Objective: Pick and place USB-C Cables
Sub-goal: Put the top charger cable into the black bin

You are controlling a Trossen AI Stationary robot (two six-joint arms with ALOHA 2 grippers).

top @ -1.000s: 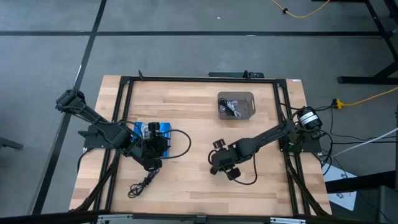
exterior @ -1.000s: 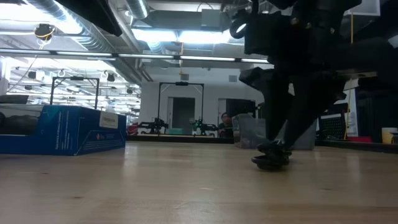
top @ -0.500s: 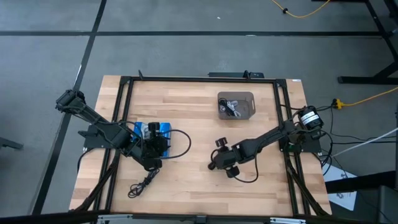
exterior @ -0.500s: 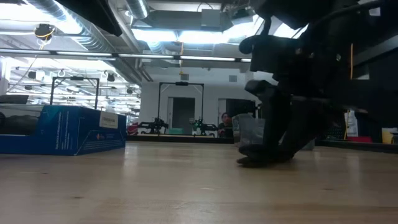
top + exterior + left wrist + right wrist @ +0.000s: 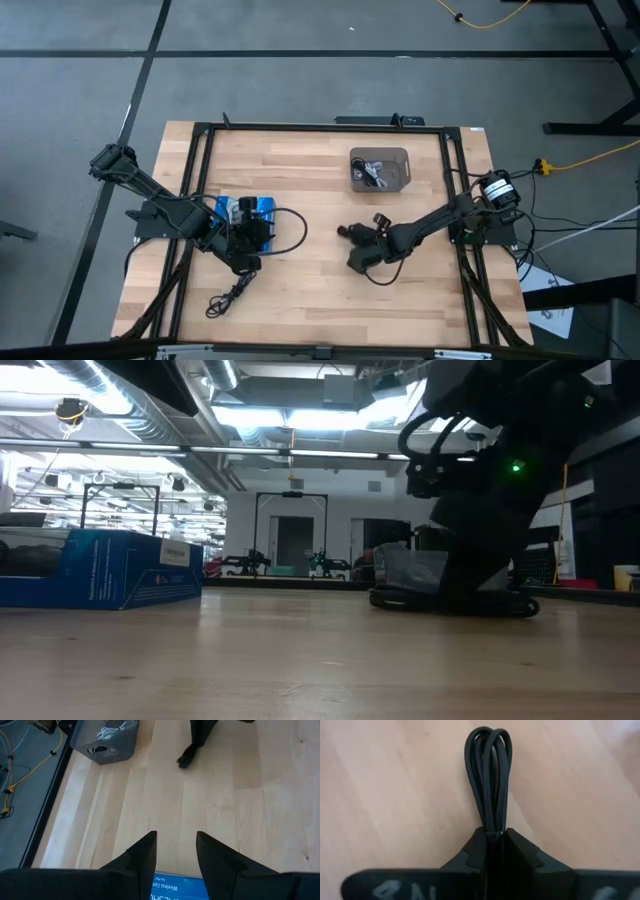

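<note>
A black bundled USB-C cable (image 5: 488, 770) sticks out of my shut right gripper (image 5: 490, 851), which sits mid-table (image 5: 356, 252), on the near side of a grey bin (image 5: 379, 170). The bin holds several more cables, white and black (image 5: 111, 729). Another black cable (image 5: 229, 296) lies loose on the wood near the table's near-left corner. My left gripper (image 5: 175, 851) is open and holds nothing. It hovers above a blue box (image 5: 243, 210) on the table's left side. My right gripper pinches the black cable bundle at one end (image 5: 491, 831) between its two fingers, and several strands are gripped together. The looped free end (image 5: 488, 740) reaches out past the fingertips, along their line. In the low view the bundle (image 5: 400, 600) sits at table height; whether it is clear of the wood I cannot tell.
The blue box (image 5: 100, 568) stands left of centre. A black metal frame (image 5: 320, 128) runs along the table's edges. My right arm's own black wire (image 5: 388, 281) loops over the wood behind the gripper. Bare wood (image 5: 310, 190) lies between the box and the bin.
My right gripper has closed on the black cable, turned about its wrist and tipped from pointing steeply down to a lower slant. It has shifted a little toward the table's far edge and the grey bin. The left arm has kept still.
</note>
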